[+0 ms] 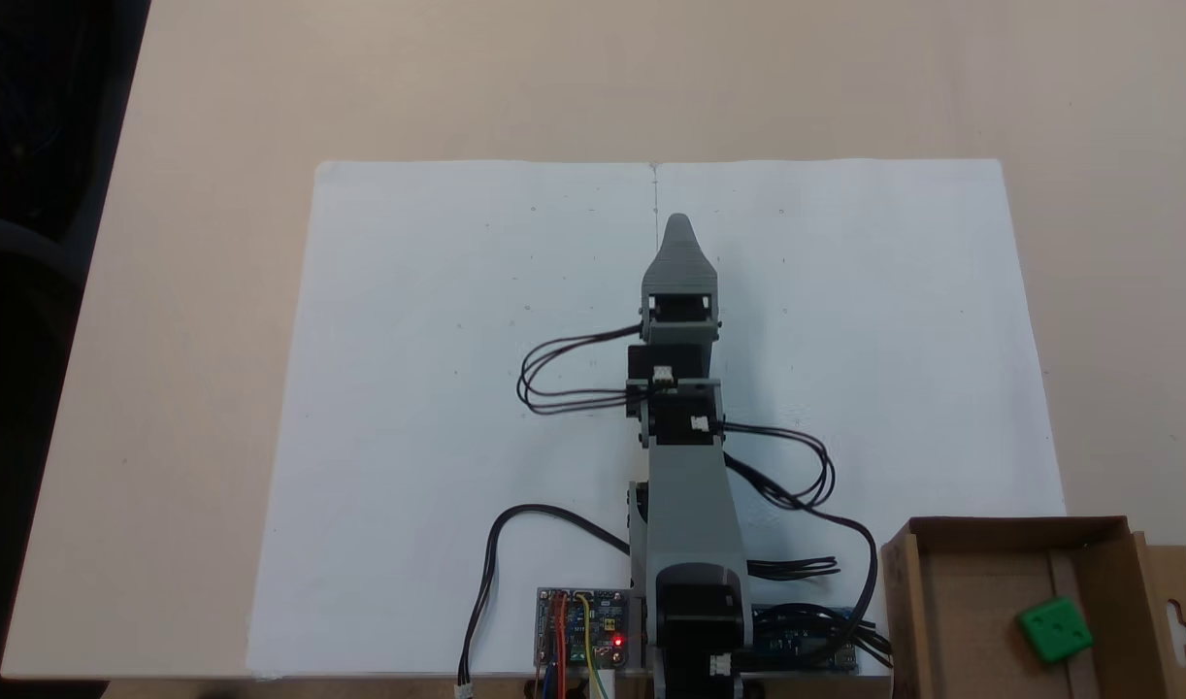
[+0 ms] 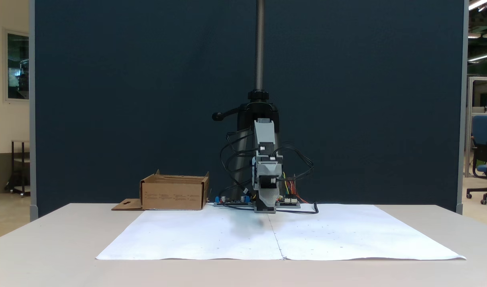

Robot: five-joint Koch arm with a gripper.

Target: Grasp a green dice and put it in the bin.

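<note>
One green dice (image 1: pixel 1054 629) lay inside the bin (image 1: pixel 904 612), towards the right as the high fixed view showed it, across the inner fold. The bin stood at the lower right corner of that view, beside the arm's base; in the frontal fixed view the bin (image 2: pixel 173 195) stood left of the arm, its slotted flap lying flat on the table (image 2: pixel 48 247).

The arm was folded forward over the white paper sheet (image 1: pixel 438 388), well apart from the bin. The gripper (image 1: pixel 679 228) pointed along the sheet's centre crease. From above, a single tapered grey tip was visible, with one jaw concealing the other. In the frontal fixed view the gripper (image 2: pixel 265 207) hung low, near the paper, and no gap between jaws could be resolved. Whether the claw was released or clenched could not be told. Nothing was visible in its grasp. A red indicator was lit on the controller board (image 1: pixel 583 641) at the base.
</note>
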